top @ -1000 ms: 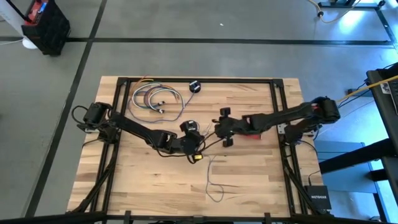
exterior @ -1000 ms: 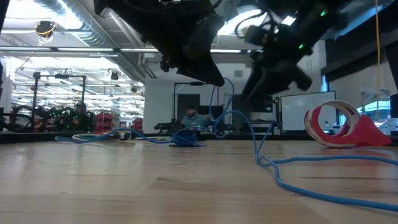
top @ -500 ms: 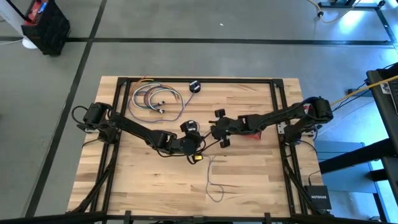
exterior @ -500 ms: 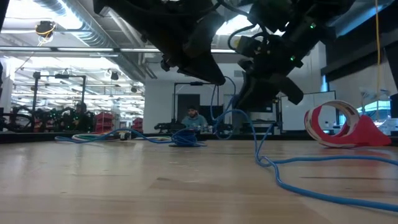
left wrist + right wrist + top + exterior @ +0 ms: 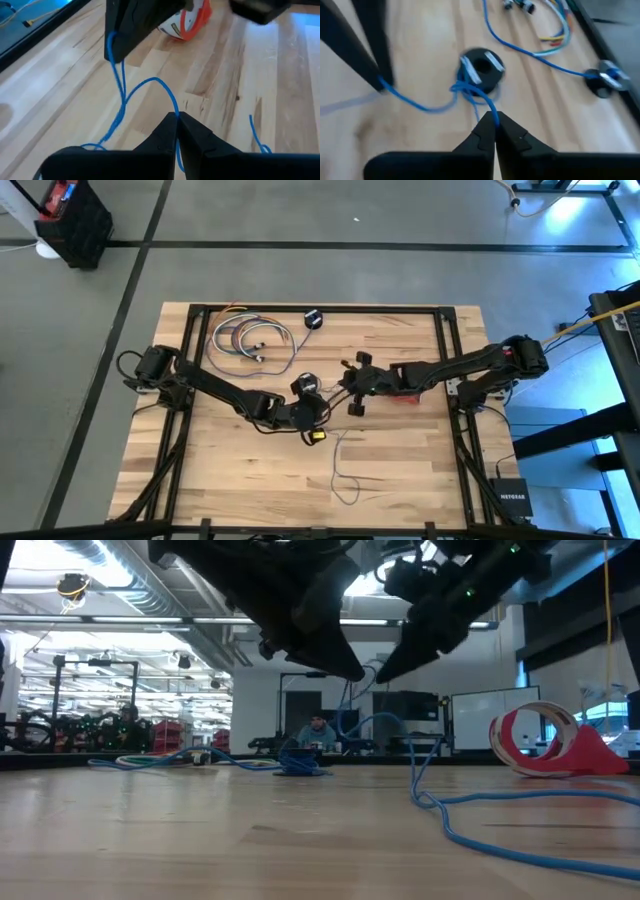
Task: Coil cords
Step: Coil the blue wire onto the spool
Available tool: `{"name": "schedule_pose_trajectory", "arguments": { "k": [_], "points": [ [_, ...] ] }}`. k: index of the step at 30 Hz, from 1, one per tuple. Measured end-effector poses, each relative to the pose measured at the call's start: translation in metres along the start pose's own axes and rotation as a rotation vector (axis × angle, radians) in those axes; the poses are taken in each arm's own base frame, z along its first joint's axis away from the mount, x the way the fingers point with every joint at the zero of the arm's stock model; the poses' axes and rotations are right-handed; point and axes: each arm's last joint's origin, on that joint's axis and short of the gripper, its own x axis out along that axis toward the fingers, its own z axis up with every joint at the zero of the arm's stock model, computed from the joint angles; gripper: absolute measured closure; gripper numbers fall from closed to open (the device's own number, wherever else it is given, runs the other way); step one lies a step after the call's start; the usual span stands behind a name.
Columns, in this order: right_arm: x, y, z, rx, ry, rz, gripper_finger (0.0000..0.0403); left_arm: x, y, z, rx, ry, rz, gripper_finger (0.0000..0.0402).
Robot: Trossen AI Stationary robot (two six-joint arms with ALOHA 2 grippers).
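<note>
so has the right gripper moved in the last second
Yes. The right gripper has closed on the blue cord and risen from the table in the low view.

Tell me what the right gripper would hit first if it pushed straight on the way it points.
Probably the black round puck: the right gripper, shut on the blue cord, points at it, with the left gripper off to the side. Depth is hard to judge.

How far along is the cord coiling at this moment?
Barely started. Both hands are shut on the thin blue cord: left hand, right hand, beside the black round puck. Most cord trails loose across the wooden table; the red-and-white bundle lies untouched.
</note>
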Motion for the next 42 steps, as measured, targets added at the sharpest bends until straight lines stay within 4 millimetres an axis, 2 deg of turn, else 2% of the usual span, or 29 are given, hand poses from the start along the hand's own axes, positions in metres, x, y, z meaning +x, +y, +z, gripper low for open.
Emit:
{"name": "schedule_pose_trajectory", "arguments": {
  "k": [5,10,15,23,30,33,38,42],
  "points": [
    [-0.002,0.006,0.007,0.068,-0.053,0.092,0.0396,0.013,0.002,-0.004,-0.054,-0.007,0.022,0.0396],
    [-0.006,0.022,0.007,0.035,-0.064,0.133,0.0398,0.020,0.016,-0.003,-0.133,-0.023,0.144,0.0396],
    [-0.007,0.028,0.006,0.018,-0.064,0.109,0.0399,0.023,0.021,0.004,-0.154,-0.058,0.151,0.0396],
    [0.008,0.034,0.002,0.030,-0.057,0.131,0.0393,0.018,0.013,0.020,-0.102,-0.207,0.108,0.0396],
    [0.011,0.036,0.000,0.047,-0.042,0.151,0.0388,0.014,0.009,0.023,-0.012,-0.239,0.125,0.0396],
    [0.011,0.036,0.000,0.049,-0.047,0.152,0.0368,0.014,0.009,0.023,-0.002,-0.239,0.127,0.0396],
    [0.011,0.036,-0.001,0.041,-0.034,0.153,0.0304,0.014,0.009,0.023,0.015,-0.237,0.128,0.0396],
    [0.003,0.034,0.000,0.040,-0.022,0.171,0.0261,0.014,0.009,0.023,0.020,-0.236,0.129,0.0396]
  ]
}}
